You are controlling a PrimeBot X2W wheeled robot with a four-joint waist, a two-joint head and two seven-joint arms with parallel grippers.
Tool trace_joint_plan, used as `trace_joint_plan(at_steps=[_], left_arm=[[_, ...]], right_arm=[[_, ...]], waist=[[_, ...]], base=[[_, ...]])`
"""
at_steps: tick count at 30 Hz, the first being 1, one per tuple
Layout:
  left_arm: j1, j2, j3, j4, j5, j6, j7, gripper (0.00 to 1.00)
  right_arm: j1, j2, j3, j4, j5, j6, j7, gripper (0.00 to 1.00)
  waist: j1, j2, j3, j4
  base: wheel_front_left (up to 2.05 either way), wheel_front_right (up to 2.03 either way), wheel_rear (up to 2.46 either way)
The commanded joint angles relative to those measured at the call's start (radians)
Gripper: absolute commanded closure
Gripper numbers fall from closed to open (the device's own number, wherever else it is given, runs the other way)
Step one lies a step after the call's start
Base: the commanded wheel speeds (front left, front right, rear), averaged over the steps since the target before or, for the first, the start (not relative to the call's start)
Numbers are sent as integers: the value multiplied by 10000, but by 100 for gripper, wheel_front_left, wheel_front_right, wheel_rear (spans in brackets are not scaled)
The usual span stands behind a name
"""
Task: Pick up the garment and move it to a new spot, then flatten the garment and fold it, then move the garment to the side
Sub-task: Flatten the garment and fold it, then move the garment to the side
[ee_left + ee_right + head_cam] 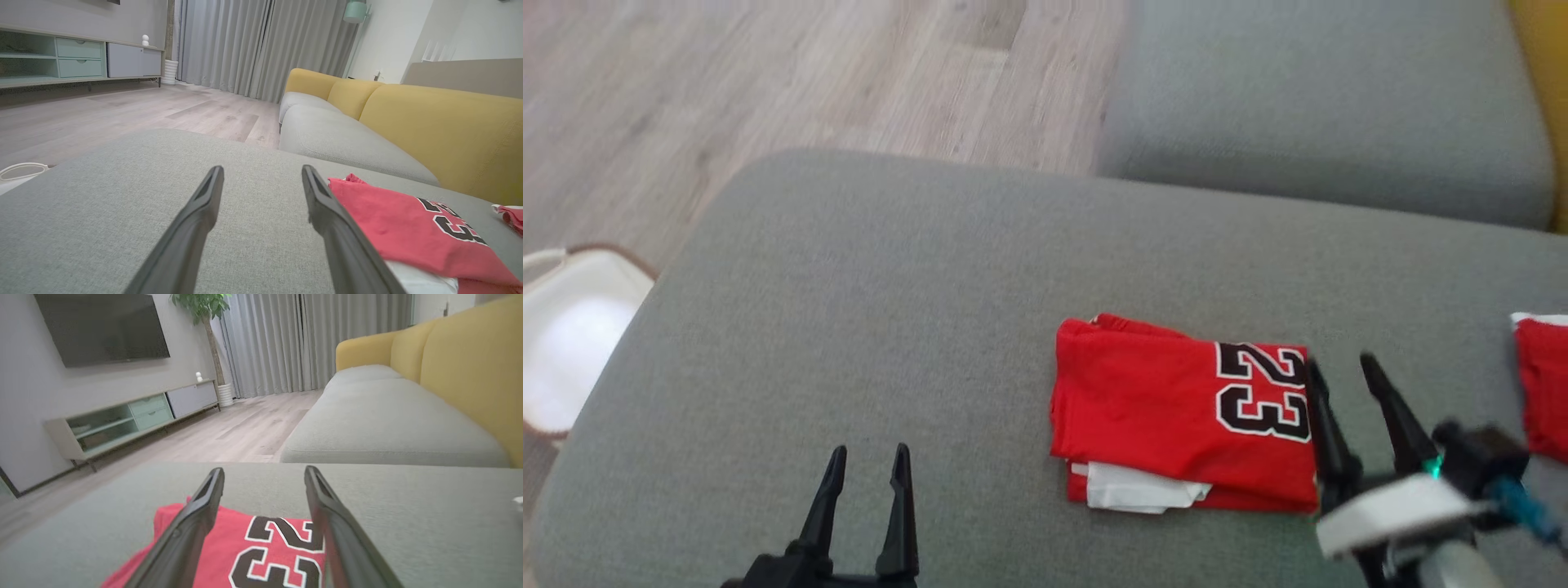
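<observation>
Showing television (102,328), right wrist view, folded garment (1143,400)

The garment (1176,408), a red jersey printed with a black, white-edged 23, lies folded into a flat rectangle on the grey cushion (890,286). The number sits at its right end, and a white layer peeks out along the near edge.

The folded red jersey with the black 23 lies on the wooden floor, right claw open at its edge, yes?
Not the floor: the head view shows the folded red jersey with the black 23 lying on the grey fabric cushion. The right gripper is indeed open at its edge.
</observation>
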Motion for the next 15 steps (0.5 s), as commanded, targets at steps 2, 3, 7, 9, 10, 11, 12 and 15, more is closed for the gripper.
trace_joint_plan(at_steps=[2, 3, 7, 9, 10, 11, 12, 15], left_arm=[[-163, -95, 361, -284, -71, 114, -97, 0], [-111, -94, 372, -279, -78, 130, -97, 0], [90, 65, 334, -346, 247, 249, -97, 0], [203, 81, 372, -374, 266, 277, -97, 0], [255, 88, 398, -382, 268, 289, -97, 0], [303, 93, 427, -391, 262, 296, -97, 0], [346, 107, 457, -403, 270, 305, -97, 0], [427, 156, 517, -464, 360, 322, -97, 0]], right_arm=[[156, -162, 63, -300, -883, -7, -428, 0], [386, -44, -100, -267, -1116, -7, -540, 0], [1255, 454, -664, -152, -1741, -7, -715, 0], [1587, 621, -778, -273, -1911, -7, -725, 0], [1728, 673, -790, -340, -1993, -7, -727, 0], [1846, 713, -787, -403, -2047, -7, -729, 0], [1936, 744, -805, -457, -2073, -7, -729, 0], [2084, 795, -793, -573, -2167, -7, -731, 0]], waist=[[1, 0, -303, -172], [1, 0, -373, -208], [1, 0, -574, -356], [1, 0, -622, -437], [1, 0, -634, -477], [1, 0, -644, -522], [1, 0, -650, -573], [1, 0, -657, -686]], base=[[0, 0, 0], [0, 0, 0], [0, 0, 0], [0, 0, 0], [0, 0, 0], [0, 0, 0], [0, 0, 0], [0, 0, 0]])
